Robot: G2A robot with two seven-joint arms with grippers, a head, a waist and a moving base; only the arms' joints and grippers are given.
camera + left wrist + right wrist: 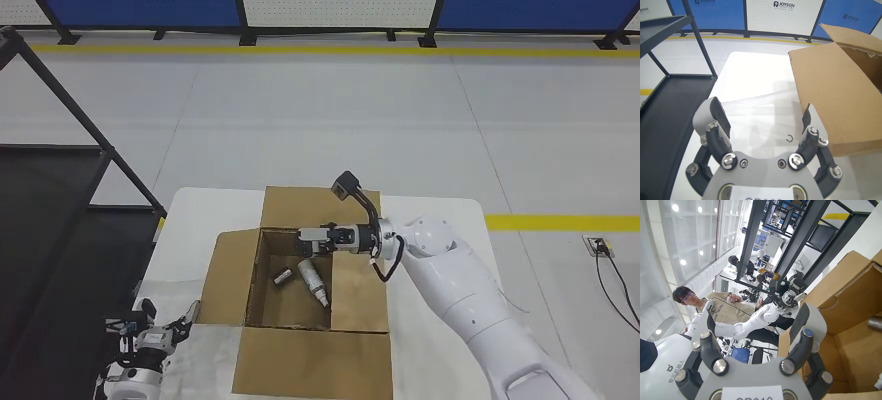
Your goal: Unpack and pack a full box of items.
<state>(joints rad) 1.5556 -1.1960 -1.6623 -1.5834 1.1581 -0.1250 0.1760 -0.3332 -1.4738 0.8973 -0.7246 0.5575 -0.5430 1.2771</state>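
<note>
Right gripper [304, 239] [757, 313]: spread wide, gripping nothing; poised over the far side of the open box, above its interior; white moulded finger shells faced with black ribbed rubber pads [799, 321].

Left gripper [165, 322] [761, 103]: parted just as wide and bare; low over the near left corner of the tabletop, just beside the box's left flap; same white shells, black curved links and bright round bolts.

Clip [789, 137]: small C-shaped metal ring, flat on the tabletop near one finger of the left gripper.

White bottle [316, 284]: slim and round-bodied with a narrower neck, lying on the box floor under the right gripper.

Dark cylinder [283, 275]: short and stubby, lying on the same floor beside the bottle, toward the left wall; touching or apart, impossible to tell.

Box [310, 365] [829, 91] [848, 289]: brown corrugated cardboard, squarish, all four flaps folded outward, raw fluted edges showing; mid-tabletop, with one flap stretching toward the near edge.

Tabletop [195, 215] [753, 75]: white, smooth, rounded at the corners.

Rack [60, 210] [668, 106]: black metal, flat rimmed trays on slanted struts, off the tabletop's left edge.
</note>
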